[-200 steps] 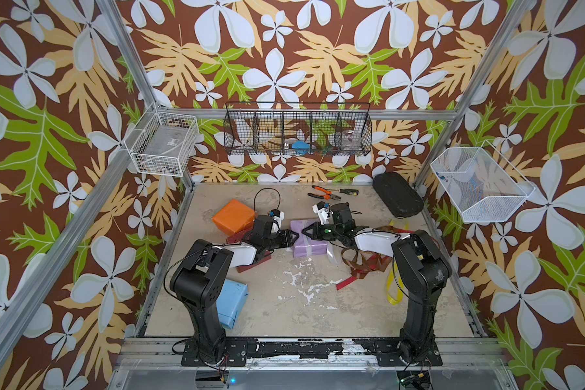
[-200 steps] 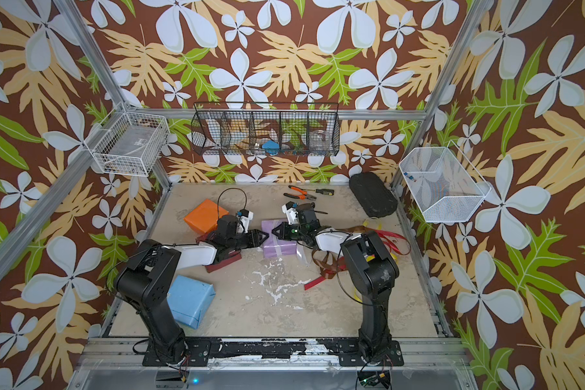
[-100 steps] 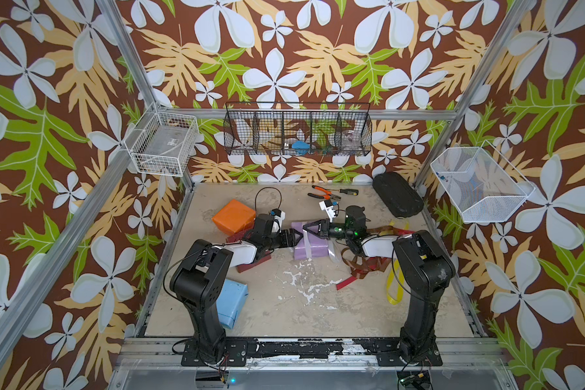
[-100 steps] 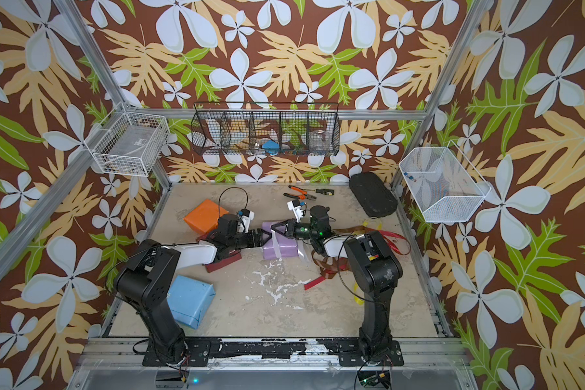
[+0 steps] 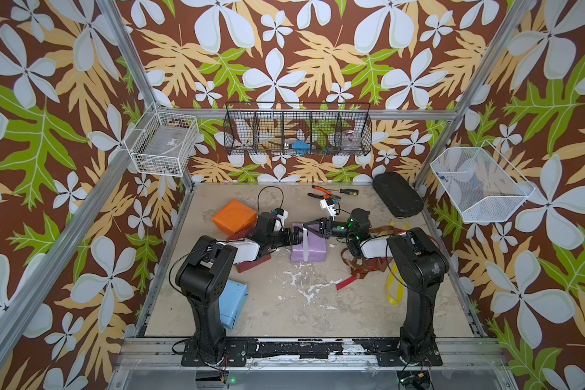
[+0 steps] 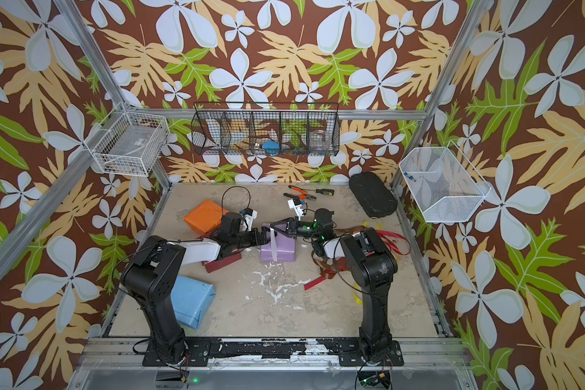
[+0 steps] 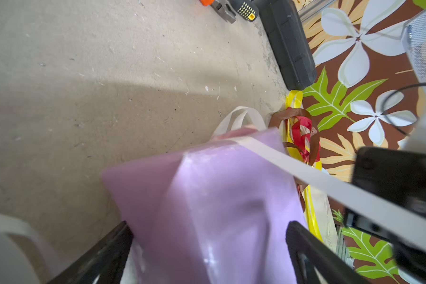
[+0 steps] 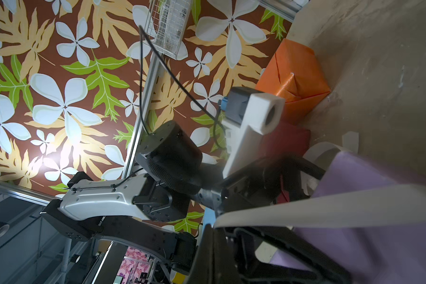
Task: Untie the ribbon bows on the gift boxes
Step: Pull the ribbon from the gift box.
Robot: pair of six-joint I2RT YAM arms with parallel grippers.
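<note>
Largely complete: the orange box (image 5: 234, 216), dark red box (image 5: 252, 263) and light blue box (image 5: 232, 304) lie bare, and the yellow ribbon (image 5: 394, 290), red ribbon (image 7: 298, 132) and brown ribbon (image 7: 293, 113) lie loose by the right arm. Outstanding is the white ribbon (image 5: 305, 241), which bands the lilac box (image 5: 313, 248) at mid-table. The right gripper (image 5: 306, 227) pinches a taut strand of it. The left gripper (image 5: 295, 235) stands spread astride the box; contact unconfirmed. Whether a knot remains cannot be told. The black wall rack (image 5: 368, 128) holds a blue item (image 5: 299, 146) and a clear jar (image 5: 348, 138). The white mesh basket (image 5: 487, 206) holds small blue bits.
</note>
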